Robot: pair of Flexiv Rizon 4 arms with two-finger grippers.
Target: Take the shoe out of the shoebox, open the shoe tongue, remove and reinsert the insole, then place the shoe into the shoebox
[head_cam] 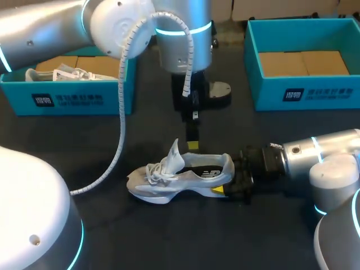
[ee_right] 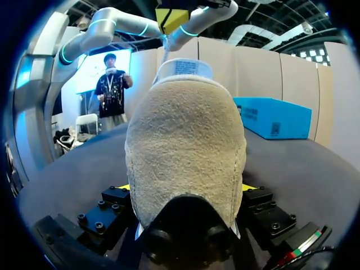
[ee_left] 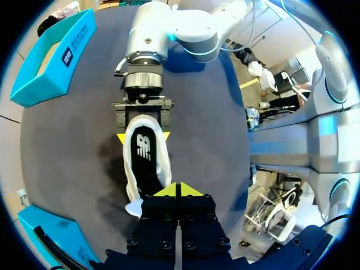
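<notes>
A grey-and-white shoe [head_cam: 180, 174] stands upright on the dark table, toe to the left, its tongue [head_cam: 175, 153] raised. Its black insole [ee_left: 145, 160] lies inside. My right gripper [head_cam: 225, 179] comes in from the right, low over the table. Its fingers press the heel [ee_right: 185, 152] from both sides. My left gripper [head_cam: 193, 145] hangs straight down over the shoe's opening with its yellow tips [ee_left: 179, 190] pressed together just above the insole. Nothing shows between them. In the right wrist view the left gripper [ee_right: 171, 17] sits above the tongue.
A teal shoebox [head_cam: 67, 98] at the back left holds another white shoe [head_cam: 70, 73]. A second teal shoebox [head_cam: 304, 90] at the back right shows only its cardboard floor. A dark object [head_cam: 216, 93] between the boxes is part of the left gripper.
</notes>
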